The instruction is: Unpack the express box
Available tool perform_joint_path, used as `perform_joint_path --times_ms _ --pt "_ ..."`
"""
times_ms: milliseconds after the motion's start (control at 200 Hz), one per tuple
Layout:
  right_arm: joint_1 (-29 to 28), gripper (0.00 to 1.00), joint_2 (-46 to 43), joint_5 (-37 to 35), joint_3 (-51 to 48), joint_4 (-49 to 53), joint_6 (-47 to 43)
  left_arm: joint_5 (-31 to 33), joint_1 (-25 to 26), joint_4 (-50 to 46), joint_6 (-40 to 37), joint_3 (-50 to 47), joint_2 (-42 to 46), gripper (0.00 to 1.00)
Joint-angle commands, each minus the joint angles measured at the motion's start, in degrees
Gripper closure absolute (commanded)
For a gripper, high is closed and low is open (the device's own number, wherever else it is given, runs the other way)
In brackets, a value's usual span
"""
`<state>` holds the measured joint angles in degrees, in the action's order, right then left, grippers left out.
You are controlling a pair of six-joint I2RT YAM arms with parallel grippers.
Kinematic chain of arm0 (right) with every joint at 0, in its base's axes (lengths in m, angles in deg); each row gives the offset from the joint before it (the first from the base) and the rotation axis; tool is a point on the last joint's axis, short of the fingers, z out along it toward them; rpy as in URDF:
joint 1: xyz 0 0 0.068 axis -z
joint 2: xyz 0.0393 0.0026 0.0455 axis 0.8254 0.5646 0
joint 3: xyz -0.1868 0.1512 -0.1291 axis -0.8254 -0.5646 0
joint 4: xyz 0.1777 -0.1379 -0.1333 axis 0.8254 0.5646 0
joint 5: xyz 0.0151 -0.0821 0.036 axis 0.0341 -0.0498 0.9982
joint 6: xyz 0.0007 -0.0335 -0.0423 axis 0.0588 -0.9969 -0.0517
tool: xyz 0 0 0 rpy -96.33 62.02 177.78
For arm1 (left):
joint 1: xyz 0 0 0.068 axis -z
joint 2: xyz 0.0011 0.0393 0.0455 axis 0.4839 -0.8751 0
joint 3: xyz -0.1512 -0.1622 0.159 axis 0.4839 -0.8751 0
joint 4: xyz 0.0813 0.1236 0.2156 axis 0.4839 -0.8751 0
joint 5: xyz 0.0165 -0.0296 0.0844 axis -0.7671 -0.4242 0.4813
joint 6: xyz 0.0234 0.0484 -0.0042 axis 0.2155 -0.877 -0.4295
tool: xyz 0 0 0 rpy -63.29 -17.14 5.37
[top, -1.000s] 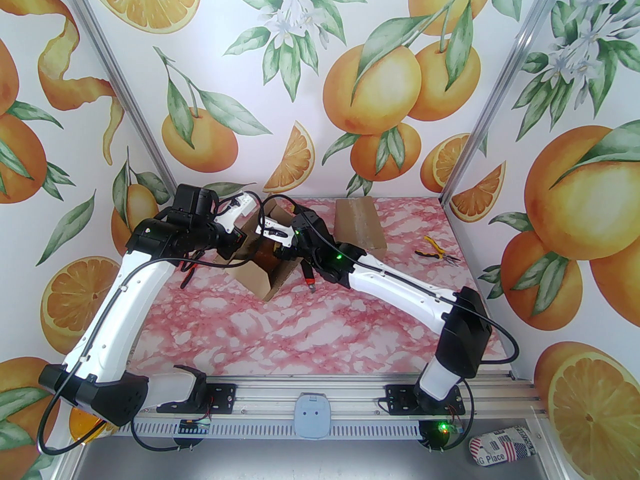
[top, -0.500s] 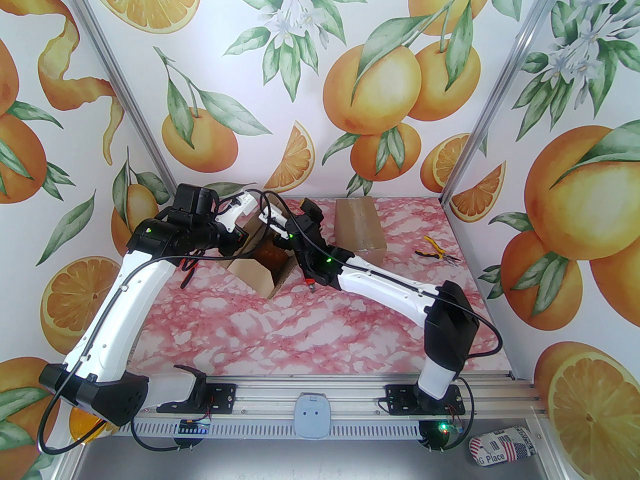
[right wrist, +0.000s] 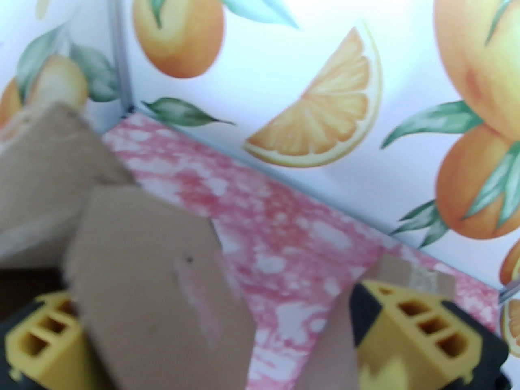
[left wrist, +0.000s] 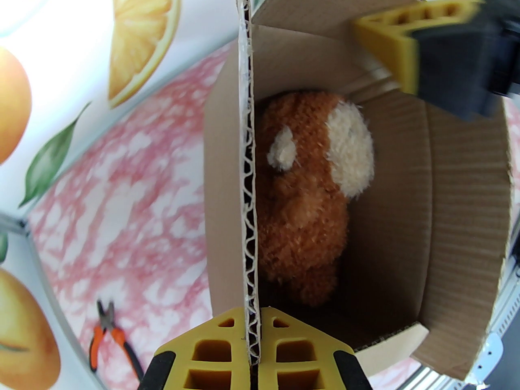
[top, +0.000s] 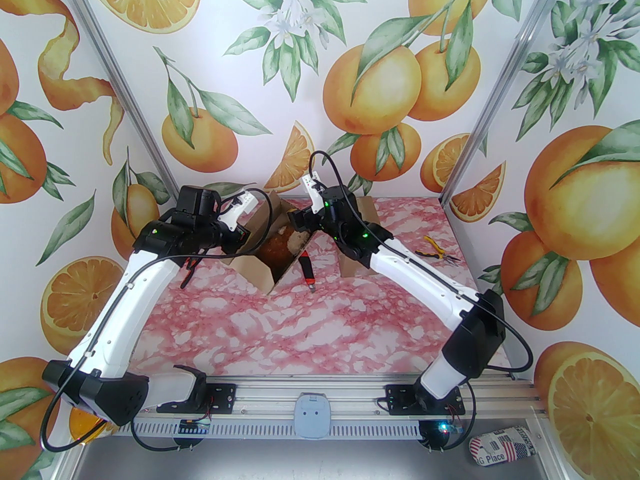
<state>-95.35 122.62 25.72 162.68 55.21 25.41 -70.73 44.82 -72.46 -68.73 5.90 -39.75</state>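
Observation:
The express box (top: 255, 274) stands open at the back left of the table, a brown and cream plush toy (top: 284, 246) lying inside it. My left gripper (top: 240, 238) is shut on the box's left wall; in the left wrist view its yellow fingers (left wrist: 292, 349) clamp the corrugated edge, with the plush toy (left wrist: 304, 201) beyond. My right gripper (top: 298, 218) hovers at the box's far right flap. It is open, its fingers (right wrist: 410, 319) wide apart with the cardboard flap (right wrist: 154, 282) standing between them.
A second cardboard box (top: 367, 220) lies behind the right arm. A red-handled cutter (top: 307, 269) rests right of the open box. Yellow-handled pliers (top: 434, 253) lie far right, and orange pliers (left wrist: 109, 331) sit left of the box, under the left arm.
The right arm has swung up and back from over the box's near right side to its far right flap, uncovering the cutter. The left gripper has kept its hold on the box wall.

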Motion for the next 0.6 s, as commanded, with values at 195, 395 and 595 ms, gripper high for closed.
perform_joint_path --times_ms 195,395,595 --pt "-8.22 0.14 -6.78 14.41 -5.25 -4.12 -2.65 3.99 -0.33 1.63 5.82 4.01 -1.69 1.0" --pt "-11.0 0.17 -1.79 16.84 -3.22 -2.33 -2.52 4.7 -0.32 1.8 7.58 4.29 -1.76 1.0" --pt "-13.06 0.11 3.19 13.33 -1.23 1.6 -3.21 4.38 -0.32 2.68 9.08 5.76 -2.04 1.0"
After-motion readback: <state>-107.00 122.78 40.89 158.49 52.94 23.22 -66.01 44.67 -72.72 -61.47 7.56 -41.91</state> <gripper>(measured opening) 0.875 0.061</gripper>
